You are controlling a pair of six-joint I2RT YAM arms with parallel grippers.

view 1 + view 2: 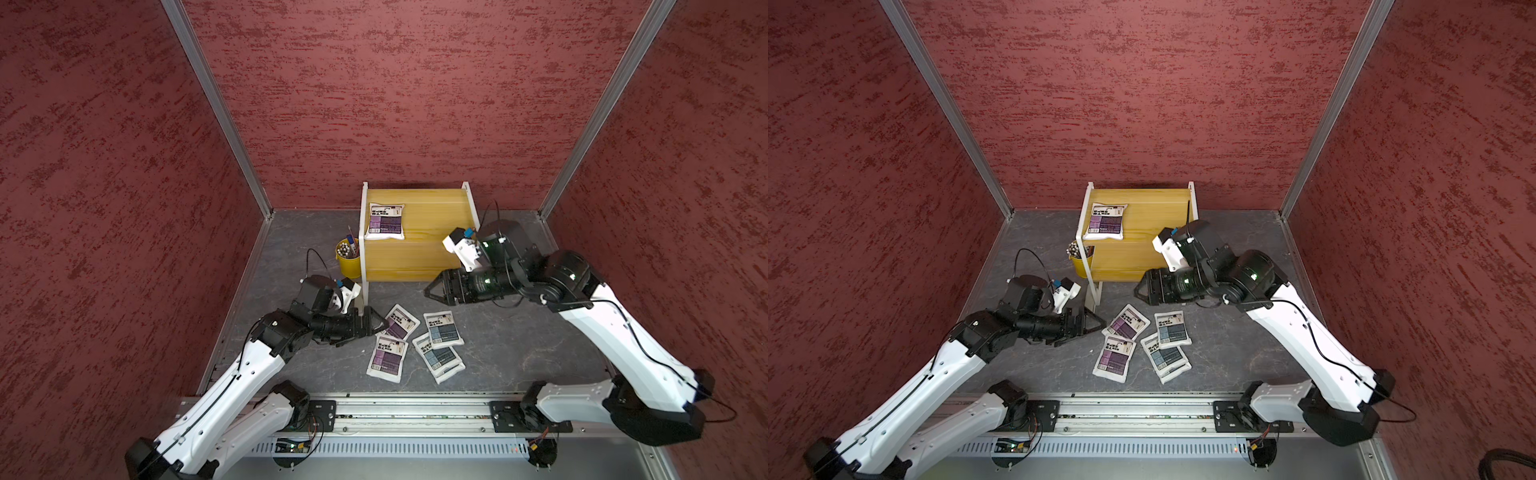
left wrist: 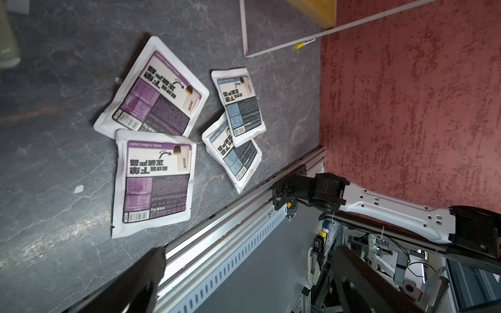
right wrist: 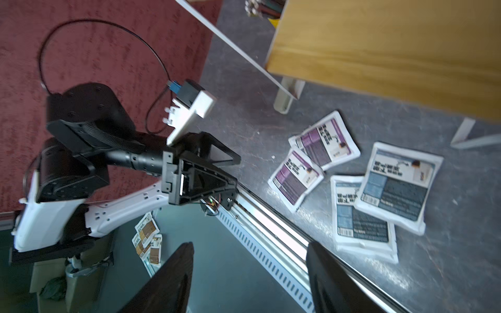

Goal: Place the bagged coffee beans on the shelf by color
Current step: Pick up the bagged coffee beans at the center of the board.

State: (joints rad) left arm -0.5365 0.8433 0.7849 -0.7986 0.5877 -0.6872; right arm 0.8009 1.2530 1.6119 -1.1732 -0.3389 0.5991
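You have a two-tier yellow-wood shelf with a thin white frame [image 1: 436, 216]. It carries one purple-panelled white pouch of coffee beans [image 1: 386, 221] on the left end of its upper board. Both arms hover in front of the shelf. Your left gripper [image 3: 237, 172] is spread wide and empty, and your right gripper [image 1: 430, 292] is parted, holding nothing. On the table before the shelf lie two overlapping purple pouches [image 1: 398, 324] beside stacked grey-blue pouches [image 1: 443, 330]. They look light, soft and slick, so pinch a free sealed edge. The small yellow bucket [image 1: 348, 262] against the shelf's left side holds pens.
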